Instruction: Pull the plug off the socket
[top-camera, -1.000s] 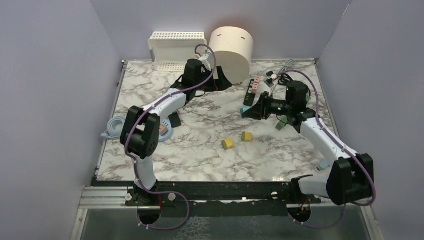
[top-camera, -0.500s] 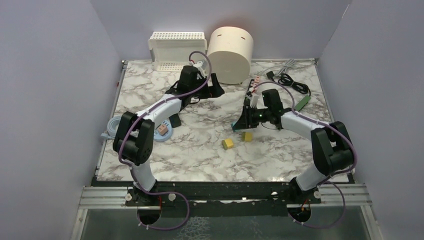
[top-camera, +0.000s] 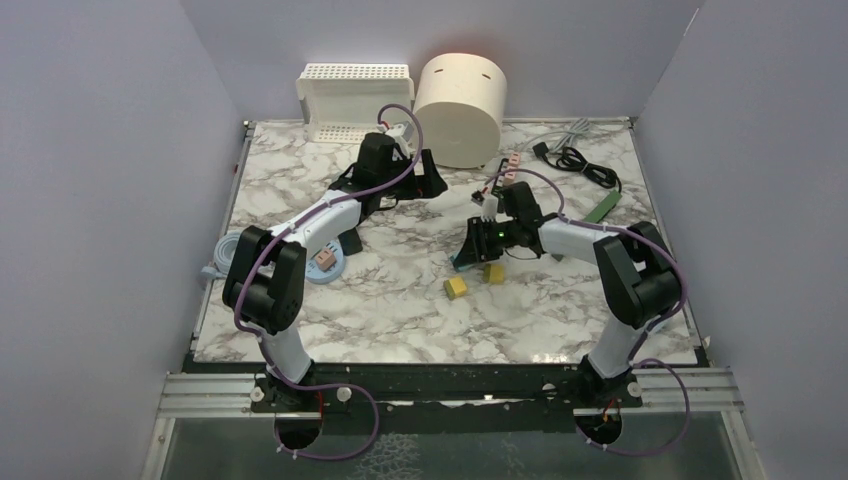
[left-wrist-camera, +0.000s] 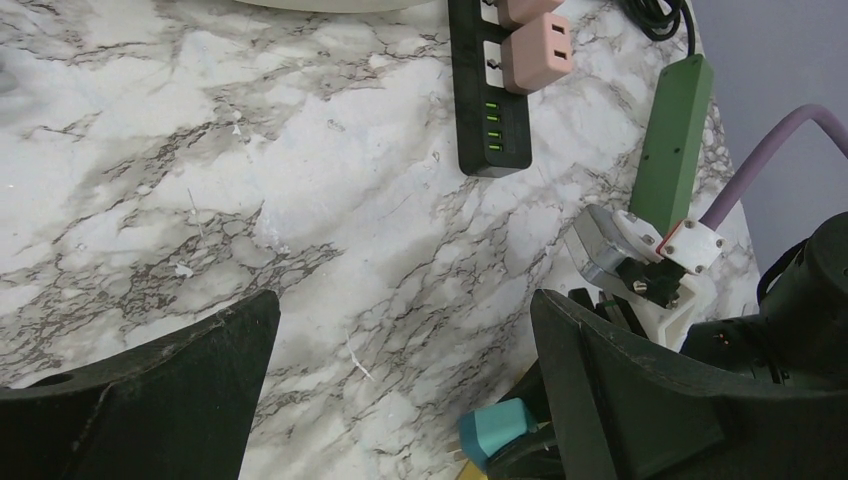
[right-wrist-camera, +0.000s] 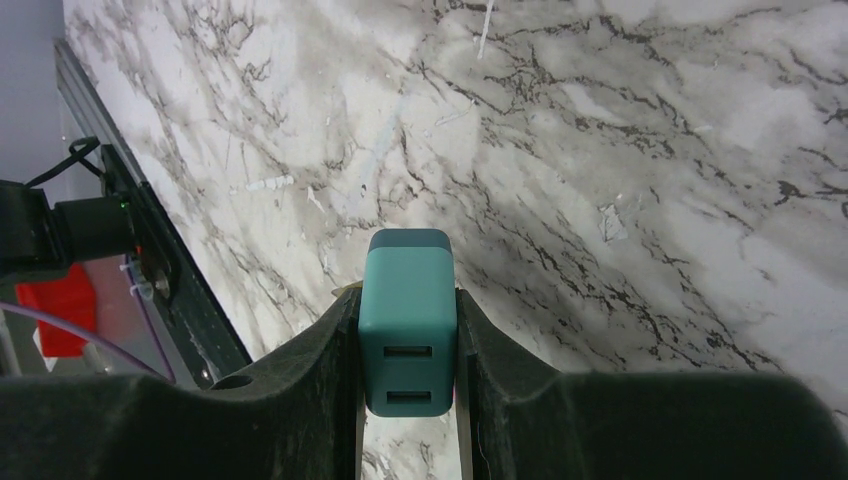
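My right gripper (top-camera: 468, 258) is shut on a teal two-port USB plug (right-wrist-camera: 407, 320), which sits upright between its fingers, clear of any socket and above the marble table. The plug also shows in the top view (top-camera: 463, 264) and in the left wrist view (left-wrist-camera: 497, 432). The black power strip (left-wrist-camera: 490, 120) lies farther back with two pink plugs (left-wrist-camera: 535, 60) still in it. In the top view the strip (top-camera: 497, 178) is partly hidden by my right arm. My left gripper (top-camera: 415, 180) is open and empty, hovering over bare marble (left-wrist-camera: 405, 330) to the left of the strip.
Two yellow blocks (top-camera: 456, 288) (top-camera: 493, 272) lie just beside the right gripper. A cream cylinder (top-camera: 462, 95) and a white basket (top-camera: 355, 100) stand at the back. A green strip (top-camera: 604, 206) and black cable (top-camera: 575, 160) lie at the back right. A coiled cable (top-camera: 228, 255) lies at the left.
My right gripper has carried the teal plug left and nearer, away from the power strip, to beside the yellow blocks. My left gripper has shifted slightly left and nearer.
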